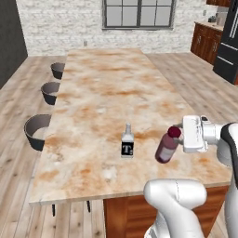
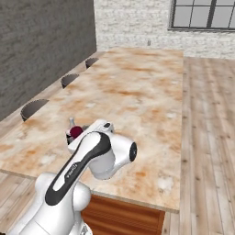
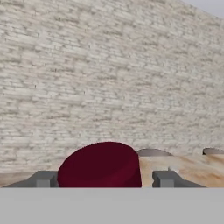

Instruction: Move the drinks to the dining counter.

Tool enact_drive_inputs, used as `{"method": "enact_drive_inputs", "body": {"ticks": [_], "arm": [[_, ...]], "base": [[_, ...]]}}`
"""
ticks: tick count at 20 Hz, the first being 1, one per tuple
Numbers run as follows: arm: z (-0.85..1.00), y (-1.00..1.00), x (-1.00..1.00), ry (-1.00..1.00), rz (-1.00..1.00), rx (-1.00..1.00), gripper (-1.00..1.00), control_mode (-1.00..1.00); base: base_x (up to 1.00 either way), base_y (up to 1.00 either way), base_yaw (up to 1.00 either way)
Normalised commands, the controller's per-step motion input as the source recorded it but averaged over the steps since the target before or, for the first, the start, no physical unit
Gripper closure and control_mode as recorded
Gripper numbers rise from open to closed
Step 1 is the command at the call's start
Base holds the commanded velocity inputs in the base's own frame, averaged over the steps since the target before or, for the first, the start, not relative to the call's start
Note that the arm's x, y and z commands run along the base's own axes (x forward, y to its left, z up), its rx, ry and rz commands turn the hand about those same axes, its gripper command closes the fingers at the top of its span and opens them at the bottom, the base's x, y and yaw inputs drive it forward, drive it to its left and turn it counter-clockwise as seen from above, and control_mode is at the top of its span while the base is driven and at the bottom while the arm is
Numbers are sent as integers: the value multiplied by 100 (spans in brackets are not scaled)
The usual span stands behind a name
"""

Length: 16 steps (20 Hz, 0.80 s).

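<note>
Maroon bottle point(image 1: 166, 147) tilts, top between tool point(image 3: 101, 180) fingers.

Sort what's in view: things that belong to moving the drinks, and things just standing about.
Belong to the job:
- maroon bottle, tilted, between the tool's tips
- black bottle marked "T", upright on the counter
- dining counter

Just standing about:
- grey stools along the counter's left side
- window
- dark fridge

Wide bare marble across the bench point(image 1: 102, 79) beyond and left of the two bottles. Black bottle point(image 1: 127, 144) upright near the front edge, just left of the tilted maroon bottle point(image 1: 166, 147), a narrow gap between. Three stools point(image 1: 38, 131) lining the left side. Open floor to the right.
</note>
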Motion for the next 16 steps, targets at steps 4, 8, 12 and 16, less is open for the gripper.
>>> {"method": "enact_drive_inputs", "body": {"ticks": [4,8,12,16], "arm": [[-27,-4,52,2,0,1,100,-100],[-29,-8,49,0,-3,0,100,-100],[-30,-1,48,-2,-5,0,100,-100],[-23,0,41,0,-2,0,100,-100]], "base": [[0,0,0],[0,0,0],[0,0,0],[0,0,0]]}}
